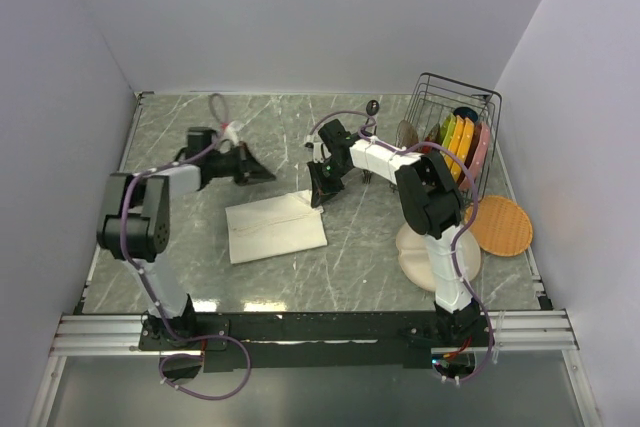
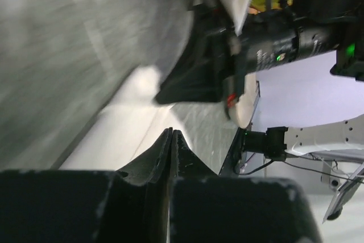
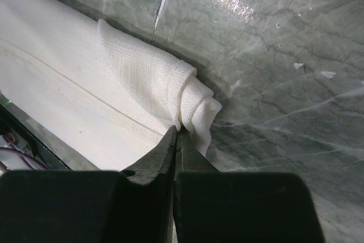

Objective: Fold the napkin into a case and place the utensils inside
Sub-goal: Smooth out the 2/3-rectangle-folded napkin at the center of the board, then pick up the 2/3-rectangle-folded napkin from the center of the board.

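The cream-white napkin (image 1: 275,228) lies folded into a flat rectangle on the marble table, between the two arms. My right gripper (image 1: 318,193) is at its far right corner. In the right wrist view that gripper (image 3: 178,131) is shut on a bunched corner of the napkin (image 3: 85,92). My left gripper (image 1: 264,175) hovers just beyond the napkin's far edge. Its jaws (image 2: 172,132) are shut with nothing between them, pointing over the napkin (image 2: 122,126) toward the right gripper (image 2: 193,81). A dark spoon (image 1: 372,108) stands up behind the right arm. I cannot make out the fork.
A wire dish rack (image 1: 478,97) with colourful plates stands at the far right. An orange round plate (image 1: 501,226) lies in front of it. A beige plate (image 1: 415,252) lies partly under the right arm. Grey walls close in the table on three sides.
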